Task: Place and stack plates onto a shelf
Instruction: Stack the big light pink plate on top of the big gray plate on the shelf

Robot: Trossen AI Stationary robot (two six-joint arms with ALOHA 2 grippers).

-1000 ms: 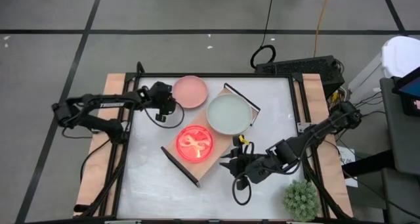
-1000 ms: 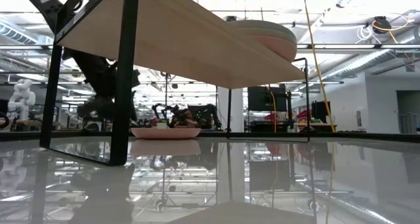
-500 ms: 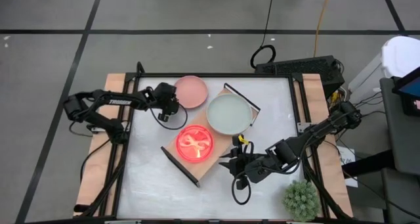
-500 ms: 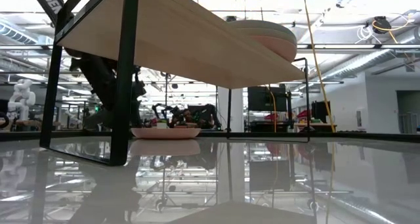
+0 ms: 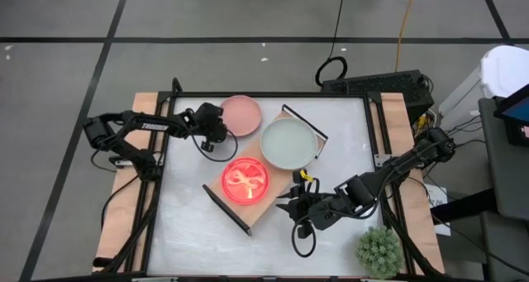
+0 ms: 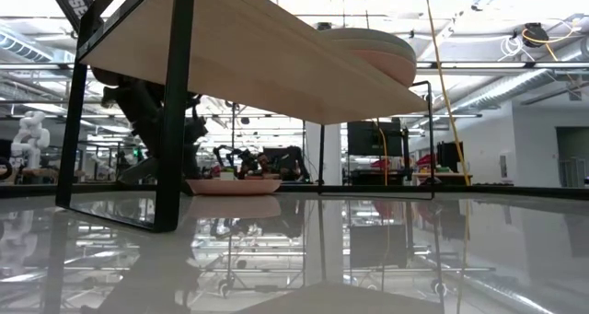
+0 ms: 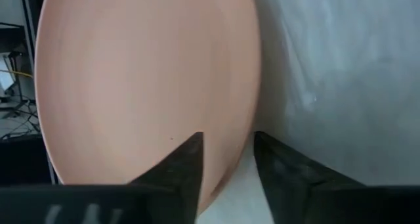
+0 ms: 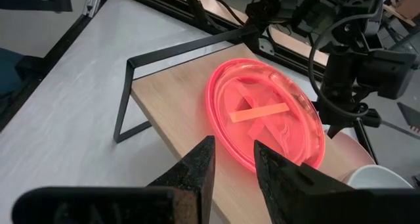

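A dusty pink plate (image 5: pixel 241 114) (image 7: pixel 144 73) lies flat on the white table at its far side, left of the shelf. My left gripper (image 5: pixel 218 127) (image 7: pixel 228 142) is open at the plate's left rim, one finger over the plate and one outside it; touch cannot be told. The light-wood shelf (image 5: pixel 276 184) (image 8: pixel 170 106) stands slantwise mid-table on black frame ends. A pale grey plate (image 5: pixel 288 144) and a neon pink plate (image 5: pixel 245 181) (image 8: pixel 266 115) rest on it. My right gripper (image 5: pixel 286 207) (image 8: pixel 233 148) hangs open beside the shelf's near right edge.
A spiky green plant (image 5: pixel 378 249) stands at the table's near right corner. Black rails edge the table on the left and right. Bare white tabletop lies near and left of the shelf. In the low view the shelf board (image 6: pixel 239 47) spans overhead, its black leg (image 6: pixel 175 121) in front.
My left arm has reached toward the table's right, bringing its gripper up to the pink plate's left rim. The plate has stayed flat on the table.
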